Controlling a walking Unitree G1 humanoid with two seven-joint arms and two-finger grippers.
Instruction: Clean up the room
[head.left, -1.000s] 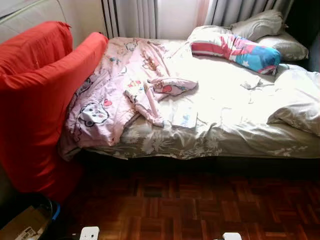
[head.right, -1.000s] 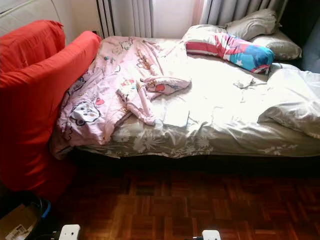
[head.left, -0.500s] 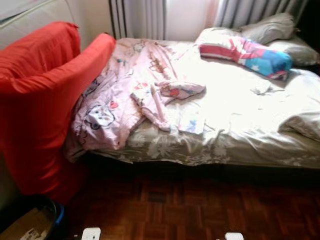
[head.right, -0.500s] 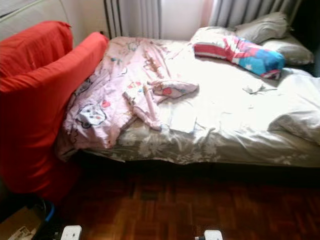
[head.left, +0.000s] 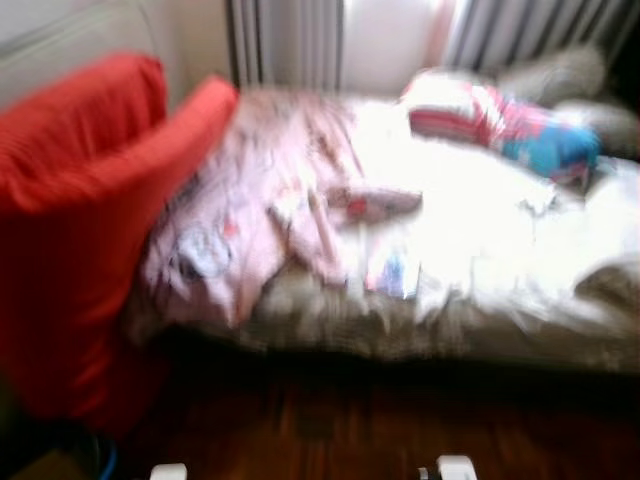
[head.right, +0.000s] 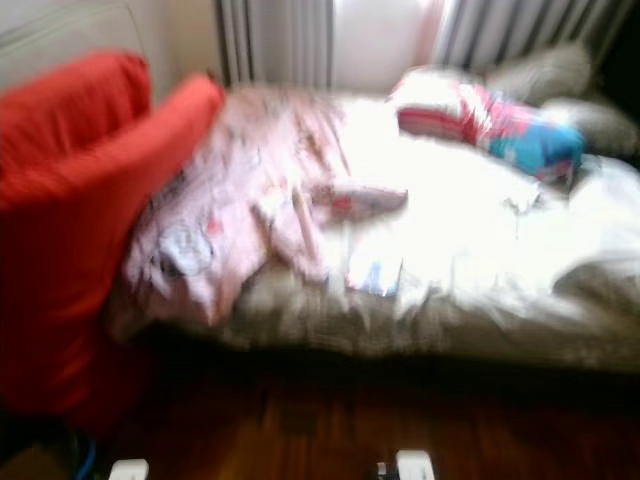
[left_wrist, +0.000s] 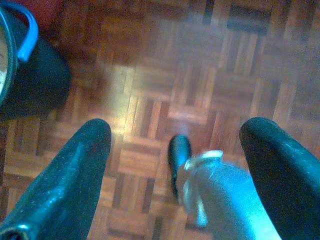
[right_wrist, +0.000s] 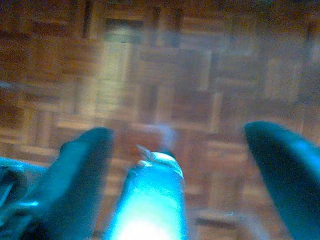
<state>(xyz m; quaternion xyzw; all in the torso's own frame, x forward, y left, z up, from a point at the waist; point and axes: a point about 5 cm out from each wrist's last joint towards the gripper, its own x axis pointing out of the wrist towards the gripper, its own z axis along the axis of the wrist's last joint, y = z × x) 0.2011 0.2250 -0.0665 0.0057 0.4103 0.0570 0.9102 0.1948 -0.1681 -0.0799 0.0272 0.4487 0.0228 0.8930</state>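
A pink quilt (head.left: 250, 215) lies rumpled on the bed (head.left: 480, 300) beside a red cushion (head.left: 90, 220) (all blurred). Left hand (left_wrist: 175, 145) and right hand (right_wrist: 180, 150) hang over the floor (left_wrist: 150, 90), fingers apart, empty.

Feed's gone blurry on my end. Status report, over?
Left gripper and right gripper open, empty, hanging over parquet floor. Unmade bed ahead, pink blanket rumpled on it. Red cushion against its left end. Head views blurred.
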